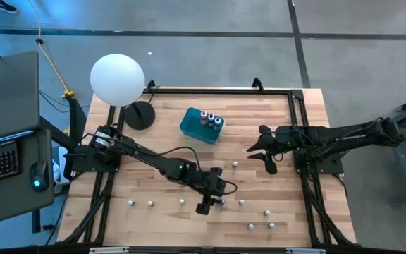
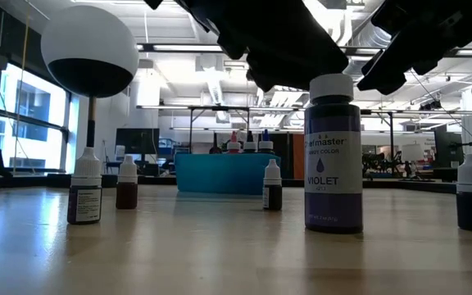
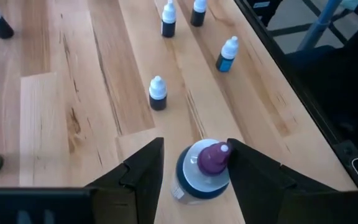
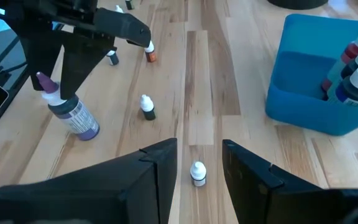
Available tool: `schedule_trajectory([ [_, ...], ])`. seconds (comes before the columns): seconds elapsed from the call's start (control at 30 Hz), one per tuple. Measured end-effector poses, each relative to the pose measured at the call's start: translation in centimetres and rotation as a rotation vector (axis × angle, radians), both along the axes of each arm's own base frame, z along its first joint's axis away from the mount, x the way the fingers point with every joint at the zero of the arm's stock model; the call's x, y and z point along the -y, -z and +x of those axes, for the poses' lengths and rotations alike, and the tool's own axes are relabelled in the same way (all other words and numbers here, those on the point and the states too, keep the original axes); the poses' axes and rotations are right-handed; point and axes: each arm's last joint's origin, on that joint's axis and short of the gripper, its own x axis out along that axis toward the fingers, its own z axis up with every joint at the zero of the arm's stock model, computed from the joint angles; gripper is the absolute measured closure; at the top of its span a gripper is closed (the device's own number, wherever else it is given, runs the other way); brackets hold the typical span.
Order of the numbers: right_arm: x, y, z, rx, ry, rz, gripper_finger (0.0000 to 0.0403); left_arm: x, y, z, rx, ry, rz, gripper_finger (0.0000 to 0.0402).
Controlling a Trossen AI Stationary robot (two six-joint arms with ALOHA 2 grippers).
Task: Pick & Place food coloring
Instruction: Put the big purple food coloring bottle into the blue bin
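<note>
The food coloring is several tiny white-capped bottles standing scattered on the wooden table (image 1: 182, 202) (image 1: 266, 212), with a few more standing in the teal tub (image 1: 210, 118). A larger violet bottle (image 3: 199, 174) (image 2: 333, 156) stands upright on the table near the near edge. My left gripper (image 3: 194, 144) (image 1: 208, 204) is open right above it, one finger on each side of its purple tip. My right gripper (image 4: 199, 146) (image 1: 259, 152) is open and hovers over the table's right half, above one small dark bottle (image 4: 197, 173) that stands on the wood. My left gripper comes down on the violet bottle from above. One finger (image 3: 247, 168) stands close against the purple tip (image 3: 213, 158), and the other finger shows a gap beside the bottle. Whether any finger touches the bottle, I cannot tell. The bottle's base rests on the table.
The teal tub (image 1: 197, 127) stands toward the far side of the table, middle. A big white ball on a black stand (image 1: 117, 79) is at the far left corner. A black frame rail (image 1: 298, 127) runs round the table. Bare wood lies between the tub and the scattered bottles.
</note>
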Motion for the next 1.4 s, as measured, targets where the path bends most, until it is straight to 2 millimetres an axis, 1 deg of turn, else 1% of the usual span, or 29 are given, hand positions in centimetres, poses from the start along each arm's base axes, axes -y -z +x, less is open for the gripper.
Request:
schedule_trajectory([
  [0.07,0.0,0.0,0.0,0.0,0.0,0.0,0.0284,0.0,0.0,0.0,0.008,0.001,0.021,0.0234],
  [0.17,0.0,0.0,0.0,-0.001,0.0,0.0,0.0284,-0.1,0.0,0.0,0.016,-0.003,0.041,0.0252],
  [0.47,0.0,0.0,0.0,-0.001,0.0,0.001,0.0284,-0.1,-0.1,0.0,0.021,0.01,0.044,0.0357],
  [0.57,0.0,0.0,0.0,-0.001,0.0,0.001,0.0284,-0.1,-0.1,0.1,0.028,-0.018,0.064,0.0382],
  [0.6,0.0,0.0,0.0,-0.001,0.001,0.001,0.0284,-0.2,-0.1,0.1,0.033,-0.034,0.074,0.0384],
  [0.7,0.0,0.0,0.0,-0.002,0.0,0.001,0.0284,-0.7,-1.4,-0.6,0.046,-0.103,0.125,0.0384],
  [0.77,0.0,0.0,0.0,-0.002,0.001,0.002,0.0284,-1.2,-3.1,-0.7,0.109,-0.153,0.129,0.0374],
  [0.87,0.0,0.0,0.0,-0.004,0.001,0.003,0.0284,-2.3,-5.8,-2.1,0.146,-0.269,0.193,0.0356],
  [0.97,0.0,0.1,0.0,-0.008,0.001,0.003,0.0284,-4.3,-8.5,-3.3,0.202,-0.436,0.256,0.0352],
  [1.03,0.0,0.1,0.0,-0.011,0.001,0.003,0.0284,-6.0,-10.0,-4.7,0.183,-0.557,0.283,0.0353],
  [1.13,0.0,0.1,0.0,-0.01,0.001,0.003,0.0284,-9.1,-11.8,-6.5,0.142,-0.709,0.254,0.0357],
  [1.2,0.0,0.1,0.0,-0.009,0.002,0.002,0.0284,-11.4,-11.9,-7.7,0.061,-0.784,0.259,0.0357],
  [1.23,0.0,0.1,0.0,-0.009,0.002,0.002,0.0284,-12.5,-11.8,-8.0,0.031,-0.822,0.263,0.0357],
  [1.3,0.0,0.1,0.0,-0.009,0.001,0.002,0.0284,-14.7,-11.7,-8.1,0.007,-0.894,0.261,0.0357],
  [1.4,0.0,0.1,0.0,-0.009,0.0,0.0,0.0284,-17.7,-10.8,-8.4,-0.031,-0.963,0.254,0.0357],
])
